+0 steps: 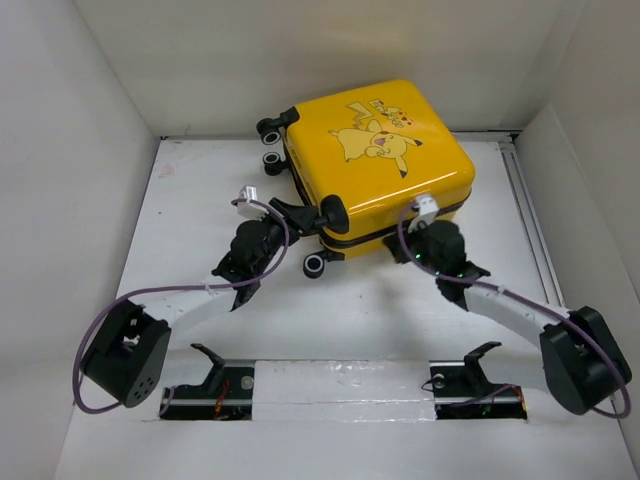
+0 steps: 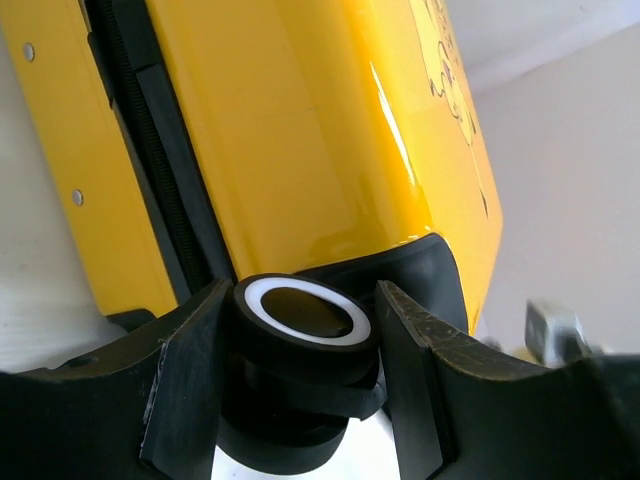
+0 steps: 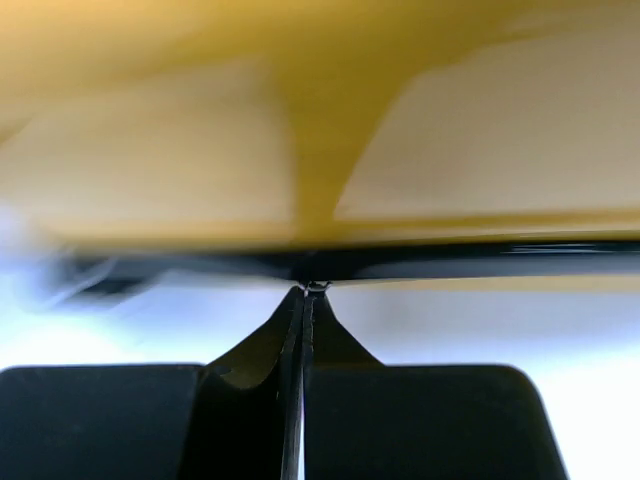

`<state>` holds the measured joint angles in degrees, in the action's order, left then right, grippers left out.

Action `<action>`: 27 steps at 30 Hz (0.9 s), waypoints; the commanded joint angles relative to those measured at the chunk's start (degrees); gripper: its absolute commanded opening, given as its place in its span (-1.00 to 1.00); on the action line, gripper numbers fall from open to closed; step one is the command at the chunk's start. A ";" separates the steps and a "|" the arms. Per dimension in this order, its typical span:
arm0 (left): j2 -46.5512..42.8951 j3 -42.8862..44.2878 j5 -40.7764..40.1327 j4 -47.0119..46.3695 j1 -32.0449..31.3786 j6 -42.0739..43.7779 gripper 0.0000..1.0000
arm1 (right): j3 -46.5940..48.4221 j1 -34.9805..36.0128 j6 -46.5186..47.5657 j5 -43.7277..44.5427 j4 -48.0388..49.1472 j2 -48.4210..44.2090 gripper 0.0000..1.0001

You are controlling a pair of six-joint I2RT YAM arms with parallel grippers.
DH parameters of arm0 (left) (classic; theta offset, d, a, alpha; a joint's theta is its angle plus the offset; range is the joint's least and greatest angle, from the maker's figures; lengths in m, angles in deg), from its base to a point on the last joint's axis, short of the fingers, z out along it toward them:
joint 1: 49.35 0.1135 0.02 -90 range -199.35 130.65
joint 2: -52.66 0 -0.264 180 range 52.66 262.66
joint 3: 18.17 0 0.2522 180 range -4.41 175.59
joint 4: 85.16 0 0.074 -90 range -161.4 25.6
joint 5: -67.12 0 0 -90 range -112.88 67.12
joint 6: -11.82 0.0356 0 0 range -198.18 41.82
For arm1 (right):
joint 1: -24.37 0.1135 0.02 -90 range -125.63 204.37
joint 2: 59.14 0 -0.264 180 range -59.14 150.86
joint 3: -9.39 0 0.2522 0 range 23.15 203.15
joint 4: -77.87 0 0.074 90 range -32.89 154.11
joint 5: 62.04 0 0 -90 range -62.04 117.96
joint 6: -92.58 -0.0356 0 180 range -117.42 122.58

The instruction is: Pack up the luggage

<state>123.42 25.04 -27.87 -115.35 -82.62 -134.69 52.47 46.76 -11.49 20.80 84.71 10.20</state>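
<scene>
Closed yellow Pikachu suitcase (image 1: pixel 380 160) lying flat on the white table (image 1: pixel 360 310), the left gripper at its near left corner and the right gripper partway along its near side.

The left gripper (image 2: pixel 305 300) is half closed around one black caster wheel (image 2: pixel 300 345) with a white ring. A finger presses against each side of the wheel, and the yellow shell rises just beyond the fingertips, with the black zipper trim (image 2: pixel 165 190) running away above the left finger. The right gripper (image 3: pixel 303 300) has its fingers pressed fully together, their tips touching the dark zipper line directly ahead and the shell filling the view above it. That view is badly blurred, so whether a zipper pull sits pinched between the tips cannot be told.
</scene>
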 commanded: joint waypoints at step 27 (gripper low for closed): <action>4.30 10.45 17.92 -9.34 -9.61 -6.86 -1.00 | 4.35 33.68 -16.42 9.87 41.88 21.89 -1.00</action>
<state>127.81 28.91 -21.18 -115.13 -85.97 -139.28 56.25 75.02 -20.84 39.31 112.34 30.94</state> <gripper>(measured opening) 0.493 0.009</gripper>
